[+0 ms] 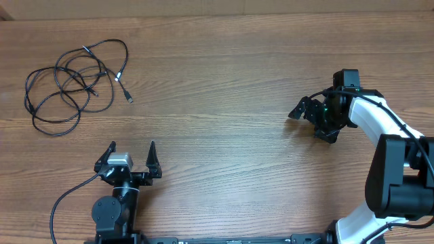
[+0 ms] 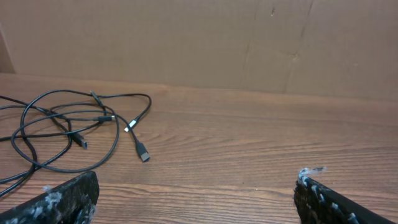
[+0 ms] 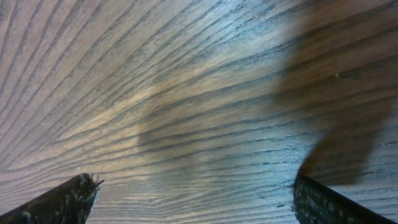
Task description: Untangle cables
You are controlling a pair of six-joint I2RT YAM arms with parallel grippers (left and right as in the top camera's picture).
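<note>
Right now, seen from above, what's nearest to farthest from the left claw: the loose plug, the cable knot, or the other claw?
1. Loose plug, just ahead of the left gripper.
2. Cable knot, farther ahead, toward its left.
3. Right gripper, far off to its right.

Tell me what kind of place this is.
Likely a robot lab bench: a wooden table, a left arm and right arm mounted at it, a cardboard wall behind the cables.
</note>
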